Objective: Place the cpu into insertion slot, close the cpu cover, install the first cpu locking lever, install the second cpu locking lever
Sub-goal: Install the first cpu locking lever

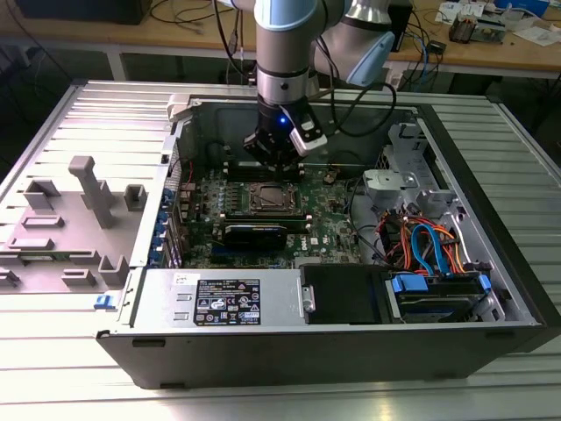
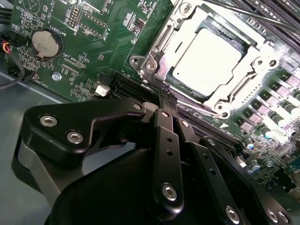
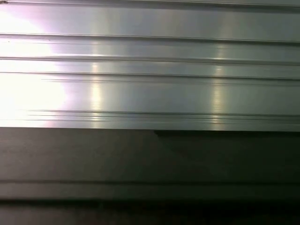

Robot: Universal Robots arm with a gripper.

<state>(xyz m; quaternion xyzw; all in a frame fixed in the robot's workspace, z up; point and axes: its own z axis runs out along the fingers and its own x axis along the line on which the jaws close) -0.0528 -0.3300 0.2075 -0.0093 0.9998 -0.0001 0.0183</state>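
one open computer case (image 1: pixel 351 351), one green circuit board (image 1: pixel 329 237), one square socket (image 2: pixel 213 61) on it, one round coin battery (image 2: pixel 46 43), one robot arm (image 1: pixel 285 53), one labelled power supply box (image 1: pixel 280 300), one blue clip (image 1: pixel 103 302).

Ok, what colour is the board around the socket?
Green. The board around the socket shows best in the second wrist view.

Silvery cpu (image 2: pixel 209 60) sits framed by the cpu cover (image 2: pixel 264 49) — black pincer (image 2: pixel 164 97) closed nearby.

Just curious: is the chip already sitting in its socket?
In: the second wrist view shows the silvery cpu lying flat within the insertion slot.
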